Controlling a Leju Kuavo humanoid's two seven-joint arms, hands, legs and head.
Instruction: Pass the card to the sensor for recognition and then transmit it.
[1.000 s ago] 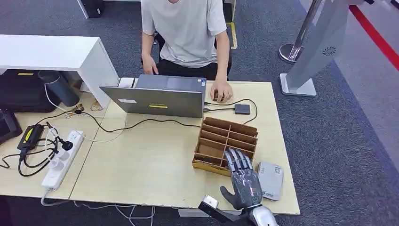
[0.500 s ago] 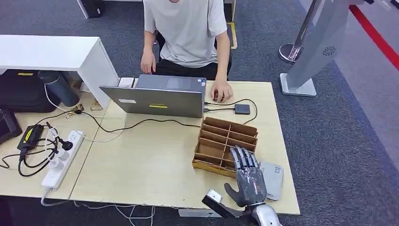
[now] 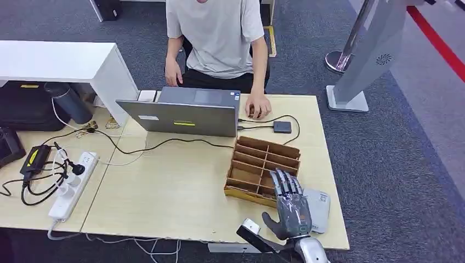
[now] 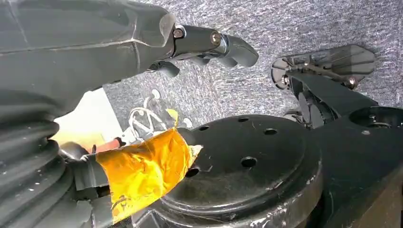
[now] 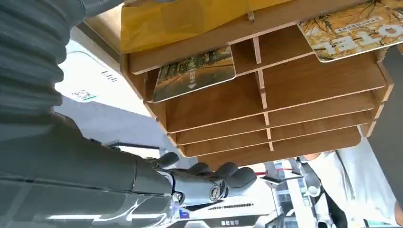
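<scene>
A wooden card rack (image 3: 262, 160) stands on the table's right half. In the right wrist view its slots (image 5: 309, 80) hold two printed cards, one (image 5: 195, 73) in a slot nearest the hand and another (image 5: 356, 28) further along. My right hand (image 3: 290, 205) hovers at the rack's near right corner, fingers (image 5: 214, 183) stretched out over the nearest slots and holding nothing. A flat grey sensor box (image 3: 319, 205) lies just right of that hand. My left hand (image 4: 157, 38) hangs over the carpet, fingers loosely apart and empty.
A person sits behind an open laptop (image 3: 186, 116) at the far edge, one hand on a mouse (image 3: 255, 112). A small black box (image 3: 282, 127) and cables lie behind the rack. A power strip (image 3: 71, 183) with plugs occupies the left table.
My right hand has crept slightly right and forward along the rack's near right corner. The person's other hand has stayed by their lap.
</scene>
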